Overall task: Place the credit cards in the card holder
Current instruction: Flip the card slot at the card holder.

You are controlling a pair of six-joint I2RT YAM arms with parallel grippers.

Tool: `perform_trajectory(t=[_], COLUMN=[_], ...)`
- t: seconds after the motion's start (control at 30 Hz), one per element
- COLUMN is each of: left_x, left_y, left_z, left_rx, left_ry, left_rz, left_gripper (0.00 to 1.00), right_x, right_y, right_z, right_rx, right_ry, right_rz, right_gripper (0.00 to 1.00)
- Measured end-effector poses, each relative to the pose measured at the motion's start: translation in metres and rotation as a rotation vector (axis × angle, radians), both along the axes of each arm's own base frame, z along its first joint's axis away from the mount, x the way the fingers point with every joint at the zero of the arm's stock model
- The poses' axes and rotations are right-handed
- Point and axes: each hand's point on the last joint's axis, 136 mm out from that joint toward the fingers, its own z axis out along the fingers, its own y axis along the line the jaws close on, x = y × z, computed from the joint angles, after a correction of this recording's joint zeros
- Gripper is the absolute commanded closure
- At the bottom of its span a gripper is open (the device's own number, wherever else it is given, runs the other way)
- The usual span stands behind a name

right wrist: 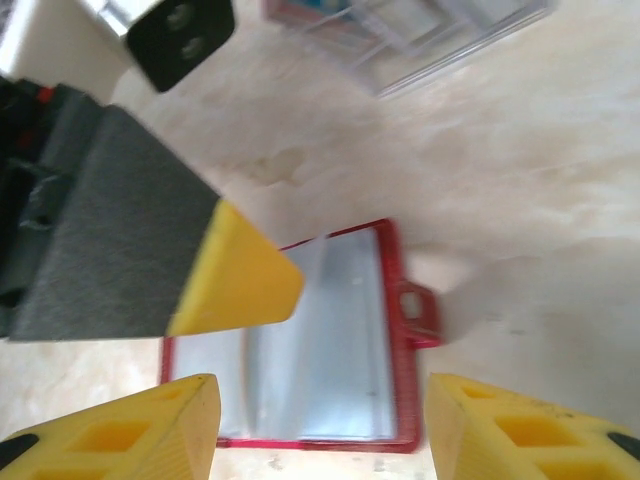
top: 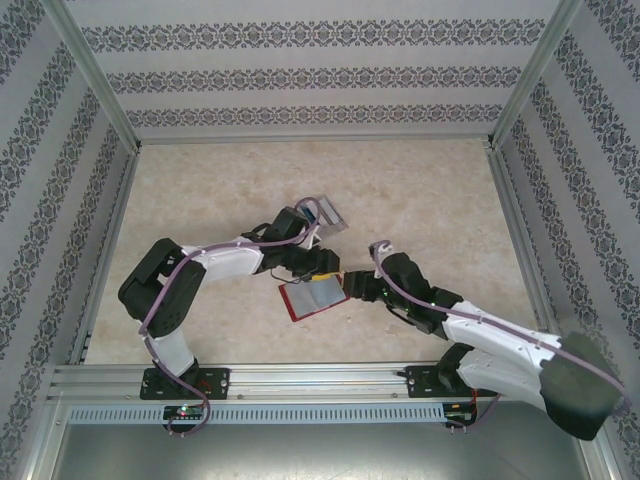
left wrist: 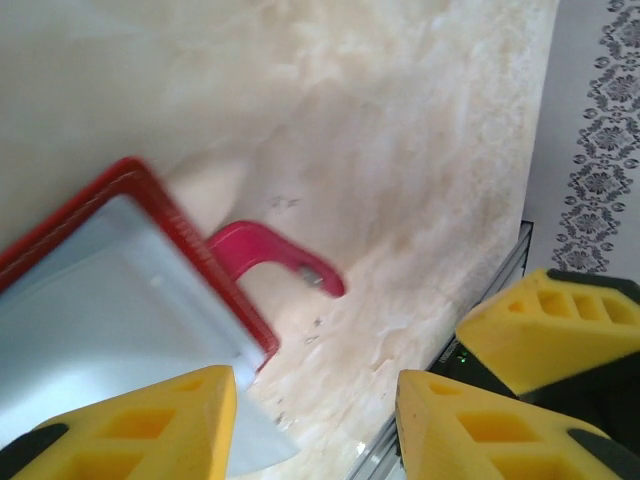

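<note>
Risk of bumping fingers (right wrist: 240, 280) over open red wallet (top: 313, 297) on table (top: 430, 200).
With left gripper (left wrist: 318, 400) spread at its corner and right gripper (right wrist: 322, 390) spread just above, both empty, could collide or shove it askew; cards (top: 313, 209) seemingly in clear tray (top: 332, 216) beyond.

Beige marbled table (top: 420, 200), open red card holder (top: 312, 297), clear tray (top: 326, 213)

Top view: wallet (top: 313, 297) top edge tucked under left gripper (top: 320, 268); tray (top: 328, 214) half behind that arm. Left wrist: wallet blurred, cropped at the left edge, corner behind a yellow finger (left wrist: 150, 425). Right wrist: tray blurred, cropped at top; wallet's left side behind the left gripper's finger, pocket contents unreadable.
</note>
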Motion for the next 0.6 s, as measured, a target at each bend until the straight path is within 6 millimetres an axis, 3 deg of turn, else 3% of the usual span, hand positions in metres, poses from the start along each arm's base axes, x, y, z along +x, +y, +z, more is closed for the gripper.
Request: perform_trajectory(t=[0.17, 0.27, 0.4, 0.6], left_x=[0.000, -0.001, 0.008, 0.026], left_y=[0.005, 0.018, 0.052, 0.125], left_z=[-0.006, -0.004, 0.018, 0.053], left_rx=[0.045, 0.103, 0.175, 0.280], left_ry=[0.001, -0.009, -0.060, -0.158], left_rz=[0.010, 0.033, 0.112, 0.312], left_gripper=[0.54, 0.54, 0.52, 0.37], right_x=[0.014, 0.023, 0.039, 0.088], right_y=[-0.035, -0.043, -0.027, 0.000], right_z=[0.000, -0.004, 0.003, 0.025], right_rx=[-0.044, -0.078, -0.129, -0.202], right_ry=[0.005, 0.053, 0.094, 0.083], right_rz=[-0.091, -0.099, -0.023, 0.029], right_gripper=[0.42, 0.41, 0.40, 0.32])
